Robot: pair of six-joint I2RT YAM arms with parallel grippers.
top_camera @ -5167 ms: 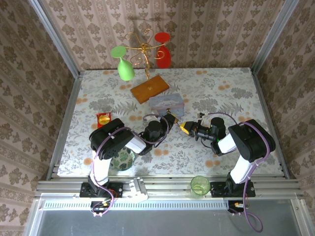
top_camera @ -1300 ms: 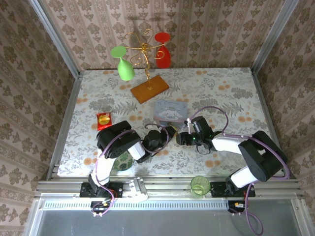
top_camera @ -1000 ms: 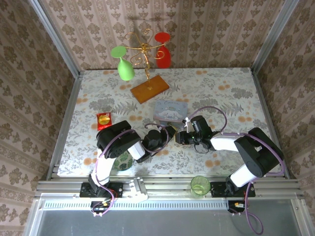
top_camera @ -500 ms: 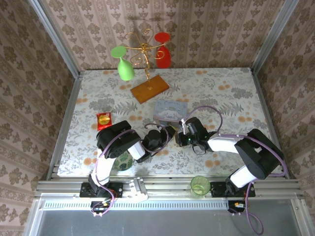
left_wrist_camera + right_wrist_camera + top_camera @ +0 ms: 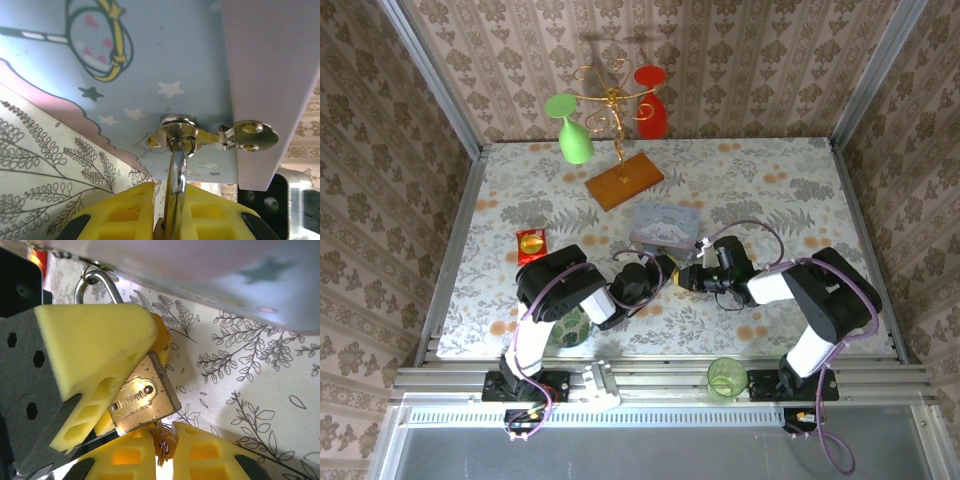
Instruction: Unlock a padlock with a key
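The brass padlock (image 5: 142,400) hangs by its silvery shackle (image 5: 176,172) from the clasp (image 5: 179,131) of the pale blue tin (image 5: 665,224). My left gripper (image 5: 172,195) is shut on the padlock, its yellow fingers (image 5: 95,347) clamping the shackle and upper body. The key (image 5: 162,440) sticks out of the padlock's underside. My right gripper (image 5: 164,436) is shut on the key's head. In the top view the left gripper (image 5: 663,270) and right gripper (image 5: 683,277) meet tip to tip just in front of the tin.
A red-and-yellow snack packet (image 5: 530,241) lies left of the arms. A wooden-based stand (image 5: 624,180) with a green glass (image 5: 575,140) and a red glass (image 5: 651,115) is at the back. A green cup (image 5: 726,376) and a patterned plate (image 5: 570,325) sit near the front edge.
My right jaws have closed onto the key within the last second. Since the oldest frame, that gripper has moved lower and the tin has shifted. The left gripper has moved lower.
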